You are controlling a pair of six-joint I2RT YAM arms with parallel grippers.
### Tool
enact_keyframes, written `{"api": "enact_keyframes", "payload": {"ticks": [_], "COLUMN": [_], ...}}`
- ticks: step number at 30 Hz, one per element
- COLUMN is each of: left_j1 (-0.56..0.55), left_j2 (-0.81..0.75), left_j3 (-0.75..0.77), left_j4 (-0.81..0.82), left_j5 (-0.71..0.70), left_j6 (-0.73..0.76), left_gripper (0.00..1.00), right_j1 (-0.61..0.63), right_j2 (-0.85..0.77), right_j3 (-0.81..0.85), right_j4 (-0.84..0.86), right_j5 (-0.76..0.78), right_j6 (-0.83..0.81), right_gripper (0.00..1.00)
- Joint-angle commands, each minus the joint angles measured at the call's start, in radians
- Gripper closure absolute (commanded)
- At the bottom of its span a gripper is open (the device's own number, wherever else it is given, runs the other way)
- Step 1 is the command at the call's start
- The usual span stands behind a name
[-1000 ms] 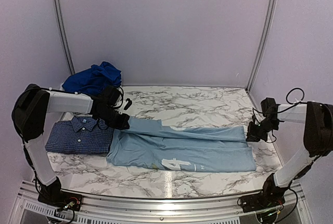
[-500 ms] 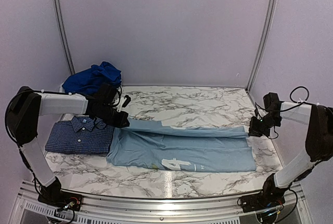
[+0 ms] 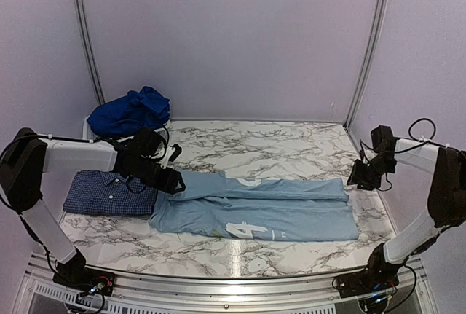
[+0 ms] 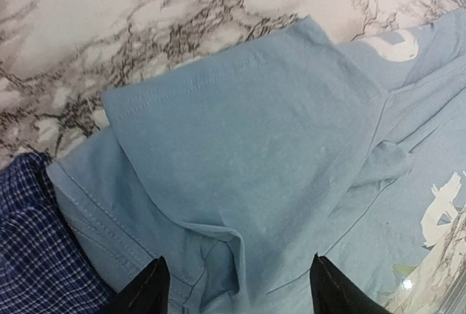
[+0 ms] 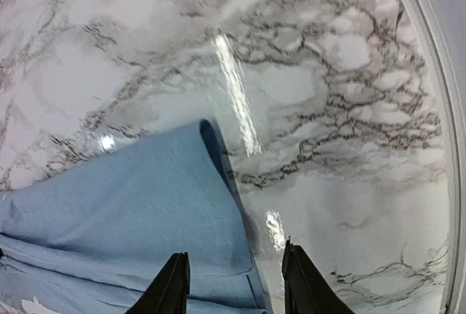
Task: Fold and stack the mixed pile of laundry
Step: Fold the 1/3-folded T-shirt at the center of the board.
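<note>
Marble-patterned table point(image 3: 277, 139), enclosed by pale lilac walls point(image 3: 233, 37).

Your left gripper point(image 3: 171, 181) hangs low over the left end of the pale blue T-shirt point(image 3: 255, 208). In its wrist view the fingertips point(image 4: 153, 288) stand well apart with nothing clamped between them. A folded-over sleeve flap lies directly beneath and ahead of the jaws, flat on the body of the garment. The navy small-check shirt point(image 3: 109, 191) lies just to the left of that gripper, folded into a neat rectangle and touching the T-shirt's end. Beyond your left arm, at the far left corner, the royal blue clothes point(image 3: 131, 110) sit in a loose heap, well apart from the gripper.

Your right gripper point(image 3: 360, 178) sits at the opposite end of the T-shirt, over its far right corner. The wrist view shows its fingertips point(image 5: 175, 285) apart and gripping nothing. The corner of the cloth lies below, running under one finger, with bare marble under the other.

The T-shirt is spread lengthwise between your two grippers, with its far portion folded over the near one. Its white print point(image 3: 244, 229) shows on the near layer, closer to your arm bases than either gripper. Whether any finger touches the cloth, I cannot tell.
</note>
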Motion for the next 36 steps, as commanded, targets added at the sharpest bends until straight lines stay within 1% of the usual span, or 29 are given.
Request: {"api": "enact_keyframes", "payload": {"ticks": [1,4,8,11,15,17,19,22,25,27,29,31,33,35,36], "left_j1": [0.007,0.006,0.002,-0.009,-0.033,-0.052,-0.077,-0.125,-0.17,-0.186,-0.185,-0.158,-0.121,-0.093,-0.081], "left_j2": [-0.083,-0.051,0.043,0.114,0.17,0.173,0.172,0.185,0.238,0.282,0.299,0.269,0.23,0.2,0.194], "left_j3": [0.049,0.102,0.167,0.202,0.189,0.158,0.118,0.093,0.139,0.198,0.256,0.27,0.271,0.28,0.288], "left_j4": [0.023,0.021,0.023,0.023,0.012,0.004,-0.003,-0.006,-0.006,-0.016,-0.048,-0.043,-0.03,-0.026,-0.026], "left_j5": [-0.064,-0.045,-0.023,-0.018,-0.005,-0.004,-0.003,-0.032,-0.068,-0.057,-0.064,-0.046,-0.005,0.002,0.002], "left_j6": [0.013,0.011,-0.012,-0.026,-0.032,-0.027,-0.036,-0.062,-0.104,-0.122,-0.125,-0.148,-0.175,-0.188,-0.197], "left_gripper": [0.31,0.31,0.33,0.35,0.36,0.39,0.42,0.43,0.43,0.42,0.41,0.39,0.38,0.37,0.36], "right_j1": [-0.002,0.034,0.108,0.138,0.138,0.121,0.076,0.016,-0.047,-0.088,-0.105,-0.106,-0.105,-0.101,-0.098], "right_j2": [-0.045,-0.027,0.059,0.108,0.162,0.184,0.194,0.202,0.24,0.273,0.294,0.277,0.232,0.177,0.155], "right_j3": [0.115,0.128,0.135,0.093,0.0,-0.041,-0.077,-0.095,-0.069,-0.026,0.032,0.073,0.096,0.102,0.105], "right_j4": [-0.003,0.04,0.078,0.117,0.135,0.133,0.146,0.154,0.16,0.162,0.139,0.112,0.09,0.084,0.078], "right_j5": [-0.054,-0.106,-0.151,-0.171,-0.165,-0.132,-0.113,-0.071,-0.034,-0.038,-0.057,-0.076,-0.107,-0.13,-0.135], "right_j6": [-0.017,-0.013,0.008,0.028,0.019,0.011,0.008,-0.002,-0.022,-0.027,-0.039,-0.049,-0.049,-0.047,-0.047], "right_gripper": [0.6,0.6,0.62,0.64,0.64,0.64,0.64,0.62,0.61,0.61,0.61,0.6,0.56,0.52,0.51]}}
